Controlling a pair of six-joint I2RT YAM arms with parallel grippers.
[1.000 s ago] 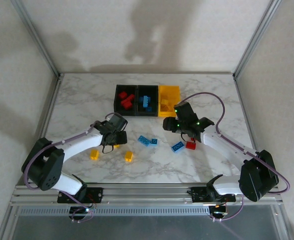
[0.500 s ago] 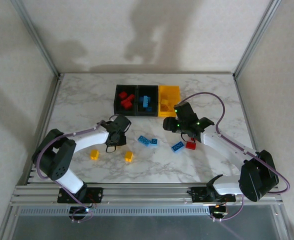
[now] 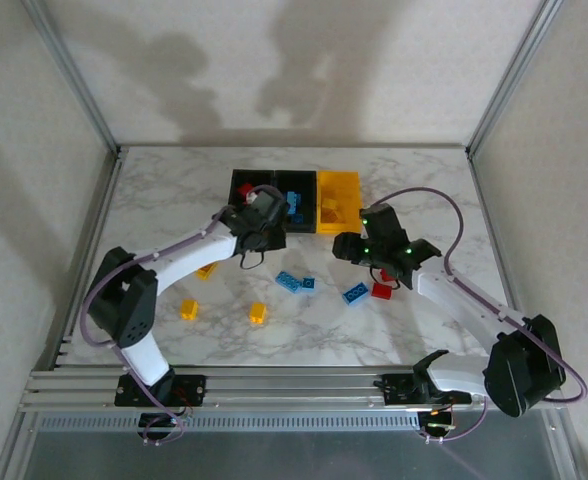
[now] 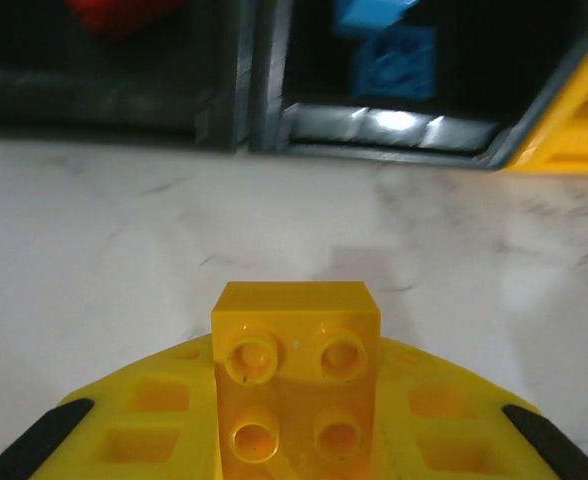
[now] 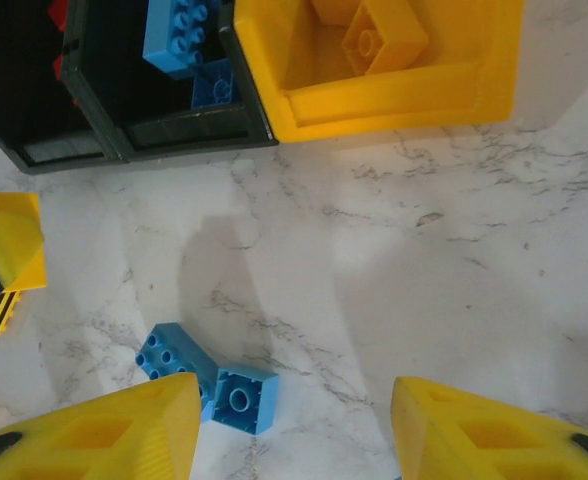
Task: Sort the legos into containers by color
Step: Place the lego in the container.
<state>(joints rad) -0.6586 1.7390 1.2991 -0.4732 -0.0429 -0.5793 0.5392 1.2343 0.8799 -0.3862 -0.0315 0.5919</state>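
Showing the left gripper [image 4: 296,425] clamped on a yellow four-stud brick [image 4: 296,335], which juts forward from between the fingers with its studs toward the wrist camera. Bare marble tabletop [image 4: 94,250] lies beyond the brick. Farther ahead stands the near wall of the joined bins. The left black bin [image 4: 94,105], holding a red brick [image 4: 124,12], is ahead and to the left. The middle black bin [image 4: 374,125], holding blue bricks [image 4: 399,62], is ahead and slightly right. A corner of the yellow bin [image 4: 569,140] sits at far right.

The right gripper [image 5: 294,435] has its jaws apart with nothing between them. Just ahead of its left finger lie a blue eight-stud brick [image 5: 172,358] and a small blue brick [image 5: 242,398], touching each other. Farther ahead is the yellow bin, with yellow bricks [image 5: 379,35] inside.

In the top view the right gripper hovers near the yellow bin's front corner. A loose blue brick [image 3: 354,294] and a loose red brick [image 3: 381,290] lie just behind it, toward its base. Three loose yellow bricks [image 3: 257,313] lie well behind the left gripper.
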